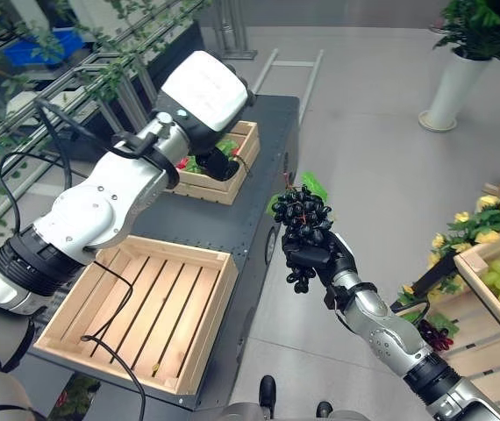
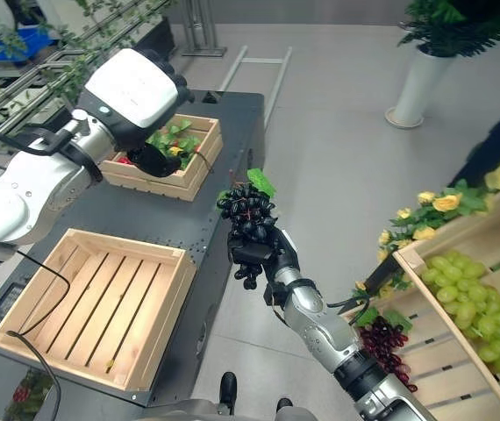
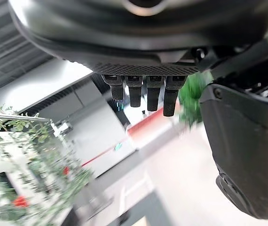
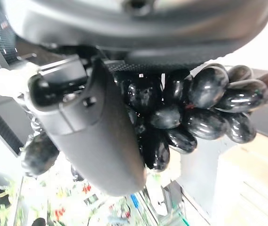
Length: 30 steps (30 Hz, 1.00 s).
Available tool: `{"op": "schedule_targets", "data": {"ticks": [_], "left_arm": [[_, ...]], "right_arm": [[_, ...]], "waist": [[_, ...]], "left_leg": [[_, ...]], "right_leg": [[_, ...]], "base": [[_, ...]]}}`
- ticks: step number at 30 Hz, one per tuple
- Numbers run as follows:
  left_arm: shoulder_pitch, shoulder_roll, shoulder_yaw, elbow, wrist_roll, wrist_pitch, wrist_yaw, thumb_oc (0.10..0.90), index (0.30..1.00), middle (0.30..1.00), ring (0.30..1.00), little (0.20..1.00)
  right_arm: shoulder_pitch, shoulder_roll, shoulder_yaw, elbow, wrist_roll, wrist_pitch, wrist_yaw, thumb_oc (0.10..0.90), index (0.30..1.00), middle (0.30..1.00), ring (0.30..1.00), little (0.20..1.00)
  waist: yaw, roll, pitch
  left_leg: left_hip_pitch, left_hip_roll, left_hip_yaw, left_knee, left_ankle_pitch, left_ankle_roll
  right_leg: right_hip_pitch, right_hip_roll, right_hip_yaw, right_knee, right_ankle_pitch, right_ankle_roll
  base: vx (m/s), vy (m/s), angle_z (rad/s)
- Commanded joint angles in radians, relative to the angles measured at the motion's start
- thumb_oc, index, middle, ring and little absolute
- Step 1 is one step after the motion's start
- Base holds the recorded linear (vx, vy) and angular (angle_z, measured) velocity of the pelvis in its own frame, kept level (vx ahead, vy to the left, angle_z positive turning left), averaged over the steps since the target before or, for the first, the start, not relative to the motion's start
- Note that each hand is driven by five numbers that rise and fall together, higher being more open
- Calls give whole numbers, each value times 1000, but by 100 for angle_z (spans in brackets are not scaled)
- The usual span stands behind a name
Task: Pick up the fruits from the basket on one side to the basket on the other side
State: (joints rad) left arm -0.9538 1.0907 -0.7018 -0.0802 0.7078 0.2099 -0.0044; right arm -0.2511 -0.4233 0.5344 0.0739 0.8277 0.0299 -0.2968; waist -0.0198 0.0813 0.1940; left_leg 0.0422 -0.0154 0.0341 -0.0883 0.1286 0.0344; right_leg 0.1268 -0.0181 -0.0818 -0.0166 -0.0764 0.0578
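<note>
Nearest the robot, at about 7 o'clock, a big wooden crate (image 1: 140, 311) sits on the dark table (image 1: 232, 224), and it has nothing in it but its slats. At about 4 o'clock, low on the right, a wooden stand (image 2: 460, 307) holds green grapes (image 2: 482, 294), with a dark red bunch (image 2: 386, 342) lying on a lower step. Yellow flowers (image 2: 434, 206) poke out just past it. In the middle, off the table's right edge and over the floor, the right hand (image 1: 316, 254) is up in the air with its fingers and thumb curled tight round a bunch of black grapes (image 1: 303, 210) that has a green leaf on top. Farther off, at about 11 o'clock, the left hand (image 1: 224, 162) is held high above a smaller wooden crate (image 1: 224, 171) with green leaves and something red inside; its fingers (image 3: 148, 96) hang straight and loose, holding nothing. The floor (image 1: 364, 167) is pale grey. Far away at 1 o'clock stands a white pot (image 1: 450, 92) with a green plant.
</note>
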Motion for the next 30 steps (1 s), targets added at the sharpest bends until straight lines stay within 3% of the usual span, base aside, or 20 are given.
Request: {"op": "schedule_targets", "data": {"ticks": [1,4,6,7,9,14,16,19,20,24,25,30], "left_arm": [[38,-25,180,83,-188,-6,270,800,900,900,900,900],[117,-103,250,79,-351,-72,344,800,900,900,900,900],[230,-220,323,87,-483,-167,390,800,900,900,900,900],[234,-224,326,88,-491,-170,391,800,900,900,900,900],[321,-338,358,115,-598,-245,421,800,900,900,900,900],[420,-474,382,189,-746,-334,399,800,900,900,900,900],[442,-496,385,196,-770,-353,407,800,900,900,900,900],[474,-533,387,231,-845,-431,412,800,900,900,900,900],[494,-575,393,258,-884,-482,421,800,900,900,900,900],[511,-609,380,269,-894,-562,452,800,900,900,900,900],[507,-628,373,278,-914,-602,470,800,900,900,900,900],[485,-670,343,342,-910,-682,517,800,900,900,900,900]], "right_arm": [[9,30,-68,-96,-74,-98,110,400,300,300,300,300],[22,33,-70,-87,-98,-108,136,400,300,300,300,300],[36,41,-67,-79,-121,-102,153,400,300,300,300,300],[37,41,-66,-79,-122,-101,153,400,300,300,300,300],[63,35,-68,-73,-137,-100,176,400,300,300,300,300],[111,29,-77,-47,-151,-127,216,400,300,300,300,300],[125,25,-79,-46,-154,-133,215,400,300,300,300,300],[149,17,-87,-40,-165,-165,220,400,300,300,300,300],[156,14,-96,-26,-179,-185,216,400,300,300,300,300],[156,8,-113,-16,-191,-237,218,400,300,300,300,300],[140,6,-121,-12,-195,-261,213,400,300,300,300,300],[103,6,-143,8,-203,-318,196,400,300,300,300,300]], "waist": [[-10,-57,-137],[-16,-62,-131],[-27,-68,-122],[-27,-67,-122],[-44,-73,-105],[-67,-78,-75],[-73,-79,-64],[-84,-82,-33],[-91,-82,-5],[-101,-83,61],[-107,-83,102],[-113,-85,203]], "left_leg": [[59,-45,21,1,-166,-7],[60,-43,24,1,-169,-5],[66,-42,27,1,-175,-1],[66,-41,28,1,-175,-1],[71,-42,40,9,-183,6],[76,-41,59,18,-195,15],[73,-41,66,28,-199,18],[52,-42,81,60,-212,24],[28,-42,88,84,-215,25],[-14,-45,81,110,-211,25],[-45,-48,83,127,-207,24],[-141,-45,74,207,-196,9]], "right_leg": [[-40,-3,4,-54,69,29],[-46,1,11,-42,64,28],[-53,8,24,-21,52,25],[-54,9,25,-19,51,25],[-68,17,47,14,37,22],[-89,29,69,62,16,23],[-100,33,77,76,12,23],[-126,41,87,107,2,20],[-150,49,92,130,-5,14],[-191,62,96,153,-5,3],[-219,70,100,165,-4,-5],[-301,72,83,237,-2,-16]], "base": [[11,40,-29],[9,28,-27],[17,43,-27],[20,45,-34],[27,30,-41],[30,-5,-35],[12,-33,-27],[-27,-65,-21],[-81,-82,-20],[-162,-65,-24],[-152,-50,-17],[-149,-82,-6]]}}
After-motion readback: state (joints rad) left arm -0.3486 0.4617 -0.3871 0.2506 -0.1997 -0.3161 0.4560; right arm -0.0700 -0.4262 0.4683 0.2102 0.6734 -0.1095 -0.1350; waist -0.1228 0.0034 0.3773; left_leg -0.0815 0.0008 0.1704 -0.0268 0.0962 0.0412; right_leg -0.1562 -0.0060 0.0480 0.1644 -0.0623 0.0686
